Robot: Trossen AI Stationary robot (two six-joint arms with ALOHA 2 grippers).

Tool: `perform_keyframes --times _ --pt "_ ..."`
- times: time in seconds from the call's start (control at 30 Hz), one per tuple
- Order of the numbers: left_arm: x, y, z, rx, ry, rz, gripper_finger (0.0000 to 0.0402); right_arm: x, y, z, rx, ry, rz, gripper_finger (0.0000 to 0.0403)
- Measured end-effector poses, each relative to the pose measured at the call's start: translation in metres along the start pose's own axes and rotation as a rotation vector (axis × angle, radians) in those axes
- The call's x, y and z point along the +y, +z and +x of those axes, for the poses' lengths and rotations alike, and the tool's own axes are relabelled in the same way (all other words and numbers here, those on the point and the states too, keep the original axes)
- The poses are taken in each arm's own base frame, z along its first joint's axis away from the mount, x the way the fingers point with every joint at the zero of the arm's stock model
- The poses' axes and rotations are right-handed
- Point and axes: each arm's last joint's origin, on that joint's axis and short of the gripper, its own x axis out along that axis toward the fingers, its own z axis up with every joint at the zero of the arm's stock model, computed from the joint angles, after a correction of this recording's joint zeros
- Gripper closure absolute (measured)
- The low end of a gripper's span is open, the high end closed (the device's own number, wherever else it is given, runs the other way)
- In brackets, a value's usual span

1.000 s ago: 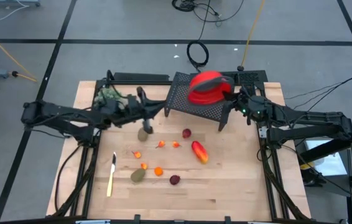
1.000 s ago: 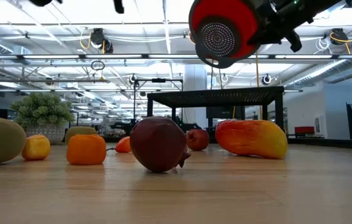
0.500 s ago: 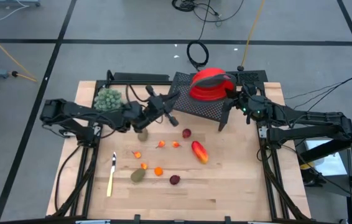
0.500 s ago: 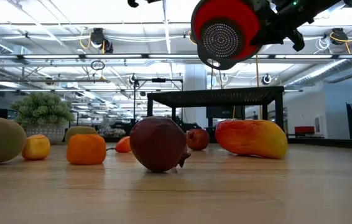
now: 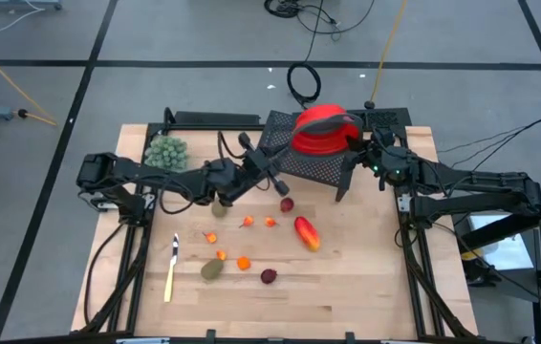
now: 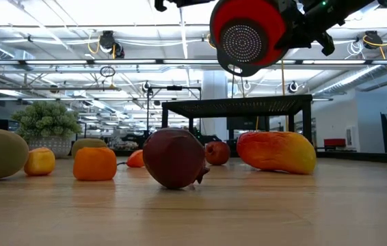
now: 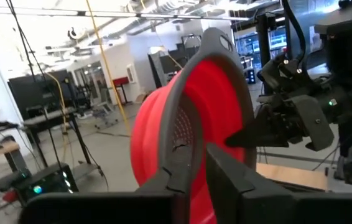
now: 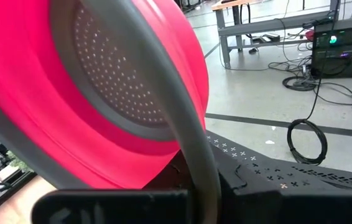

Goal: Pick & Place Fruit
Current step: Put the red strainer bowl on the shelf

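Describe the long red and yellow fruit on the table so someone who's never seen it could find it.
Start at the black mesh rack at the back of the wooden table. Just in front of it, toward the right, lies the mango-like fruit. It is the only elongated piece, red fading to orange-yellow, and larger than the dark red balls nearby.

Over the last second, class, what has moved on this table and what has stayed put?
The left tool swung from near the green clump across toward the red perforated colander, which the right tool holds raised. The fruit on the wooden table stayed put.
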Motion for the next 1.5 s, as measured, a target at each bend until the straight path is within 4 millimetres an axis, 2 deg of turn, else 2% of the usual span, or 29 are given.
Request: perform_keyframes --times 0.33,0.57,0.77,0.93,1.27,1.37,1.5 --pt "0.005 -0.004 0.004 0.021 0.016 -0.012 0.0208 0.001 0.001 0.0 -0.007 0.008 0.009 0.0399" --pt "0.012 -0.007 0.009 0.038 0.041 0.004 0.016 0.003 0.004 0.0 -0.029 0.026 0.028 0.0399" --pt "0.016 -0.006 0.012 0.017 0.033 -0.008 0.0158 0.008 -0.001 0.003 -0.011 0.037 0.057 0.0399" --pt "0.017 -0.007 0.013 0.018 0.039 -0.016 0.0158 0.021 -0.008 0.011 -0.015 0.072 0.081 0.0399" --pt "0.018 -0.007 0.011 0.047 0.114 0.055 0.016 0.038 -0.017 0.018 -0.029 0.12 0.077 0.0399" --pt "0.017 -0.007 0.011 0.047 0.113 0.058 0.0178 0.038 -0.018 0.019 -0.029 0.12 0.066 0.0399" --pt "0.018 -0.007 0.011 0.049 0.113 0.098 0.0231 0.038 -0.018 0.019 -0.029 0.118 0.054 0.0399"
